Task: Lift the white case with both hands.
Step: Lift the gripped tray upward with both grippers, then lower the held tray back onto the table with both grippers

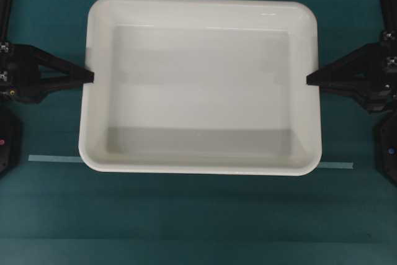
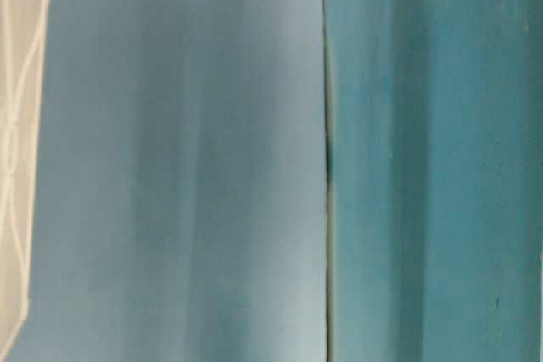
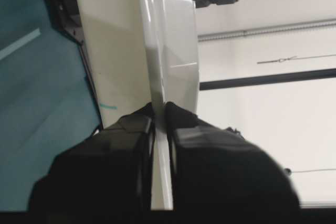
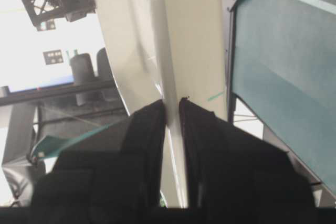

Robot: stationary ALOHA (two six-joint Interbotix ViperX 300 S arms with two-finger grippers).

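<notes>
The white case, a large shallow glossy tray, fills the middle of the overhead view. It looks raised off the teal table, with its underside and the room showing in both wrist views. My left gripper is shut on the rim of the case's left side, and the left wrist view shows the thin white rim pinched between the black fingers of that gripper. My right gripper is shut on the right side's rim, clamped between the two fingers of that gripper.
The teal table carries a pale tape line that runs under the case's near edge and comes out at the right. Black arm bases stand at both side edges. The table-level view shows mostly blurred blue surface, with a pale shape along its left edge.
</notes>
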